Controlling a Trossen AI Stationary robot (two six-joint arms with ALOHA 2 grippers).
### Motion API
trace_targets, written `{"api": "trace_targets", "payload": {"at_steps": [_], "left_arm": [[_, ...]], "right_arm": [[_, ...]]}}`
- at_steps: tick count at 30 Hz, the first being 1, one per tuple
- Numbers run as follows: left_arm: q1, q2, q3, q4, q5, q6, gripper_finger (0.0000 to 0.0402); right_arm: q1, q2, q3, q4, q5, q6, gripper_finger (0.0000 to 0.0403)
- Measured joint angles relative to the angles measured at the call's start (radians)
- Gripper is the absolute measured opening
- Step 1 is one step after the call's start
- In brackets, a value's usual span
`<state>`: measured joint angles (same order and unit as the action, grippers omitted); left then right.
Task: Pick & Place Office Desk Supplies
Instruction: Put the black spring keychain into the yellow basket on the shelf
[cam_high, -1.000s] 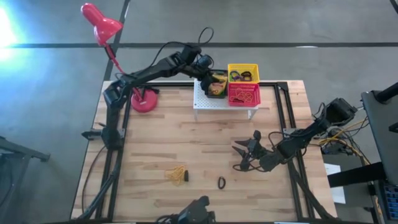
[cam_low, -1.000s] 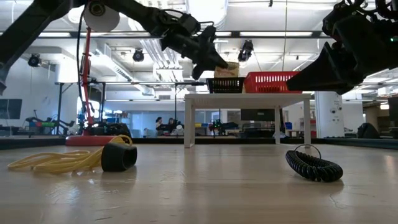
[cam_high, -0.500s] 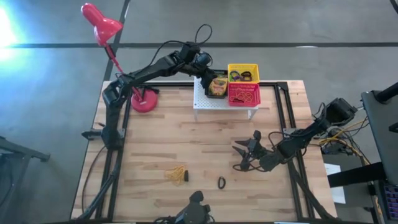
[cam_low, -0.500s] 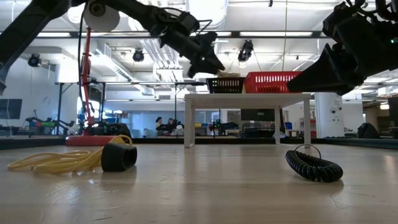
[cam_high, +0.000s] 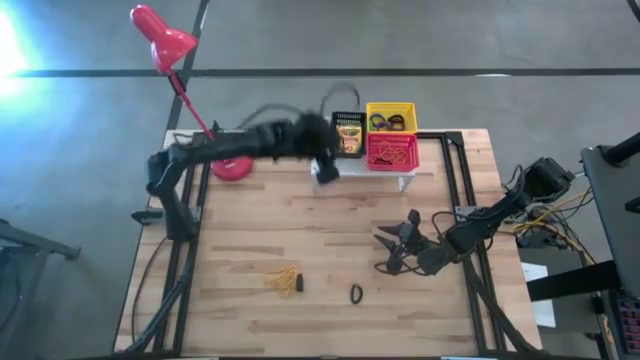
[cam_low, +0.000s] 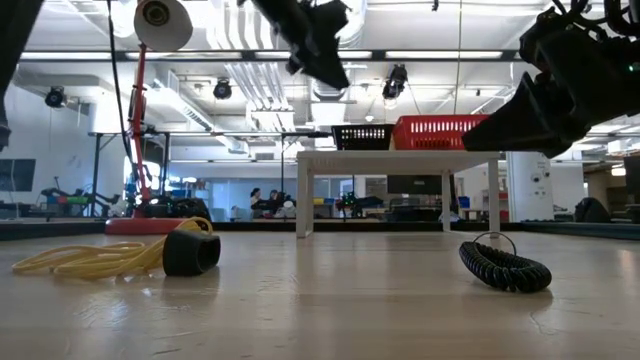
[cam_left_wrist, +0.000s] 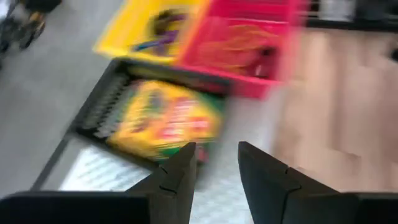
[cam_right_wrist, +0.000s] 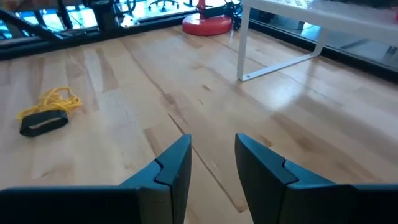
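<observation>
Pulling back from the black basket (cam_high: 347, 133), the left hand (cam_high: 326, 165) has left the crayon box (cam_left_wrist: 168, 119) inside it and now blurs above the white perforated stand (cam_high: 330, 172), fingers parted and empty. That drop looks done; next it likely needs to swing down the bench (cam_high: 250, 240) to the rubber-band tangle (cam_high: 284, 280) or the black ring (cam_high: 355, 293). The right hand (cam_high: 392, 252) hovers near the bench's right side, fingers apart, holding nothing.
</observation>
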<state>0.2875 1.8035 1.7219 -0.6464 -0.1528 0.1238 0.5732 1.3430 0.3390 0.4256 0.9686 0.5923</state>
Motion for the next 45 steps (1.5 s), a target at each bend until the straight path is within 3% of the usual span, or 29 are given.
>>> {"api": "trace_targets", "payload": {"at_steps": [5, 14, 21, 25, 28, 30, 35, 45], "left_arm": [[-0.210, -0.032, -0.180, 0.169, -0.039, -0.028, 0.0124], [-0.463, -0.029, -0.566, 0.714, -0.051, -0.263, 0.0124], [-0.529, -0.028, -0.860, 1.087, -0.129, -0.477, 0.0124], [-0.528, -0.028, -0.957, 1.136, -0.194, -0.590, 0.0124], [-0.524, -0.028, -0.988, 1.148, -0.243, -0.639, 0.0124], [-0.523, -0.028, -0.999, 1.145, -0.263, -0.653, 0.0124], [-0.522, -0.028, -1.003, 1.147, -0.303, -0.652, 0.0124], [-0.484, -0.028, -1.002, 1.146, -0.408, -0.597, 0.0124]], "right_arm": [[0.000, 0.000, 0.000, 0.002, -0.101, 0.039, 0.0121], [-0.035, 0.089, 0.035, 0.016, -0.509, 0.034, 0.0149], [-0.089, 0.282, 0.207, 0.030, -0.770, -0.229, 0.0197], [-0.135, 0.379, 0.323, 0.022, -0.922, -0.406, 0.0205], [-0.171, 0.439, 0.409, -0.085, -1.042, -0.485, 0.0202], [-0.189, 0.464, 0.461, -0.208, -1.098, -0.516, 0.0195], [-0.202, 0.489, 0.565, -0.476, -1.106, -0.574, 0.0165], [-0.221, 0.383, 0.480, -0.542, -1.108, -0.574, 0.0027]]}}
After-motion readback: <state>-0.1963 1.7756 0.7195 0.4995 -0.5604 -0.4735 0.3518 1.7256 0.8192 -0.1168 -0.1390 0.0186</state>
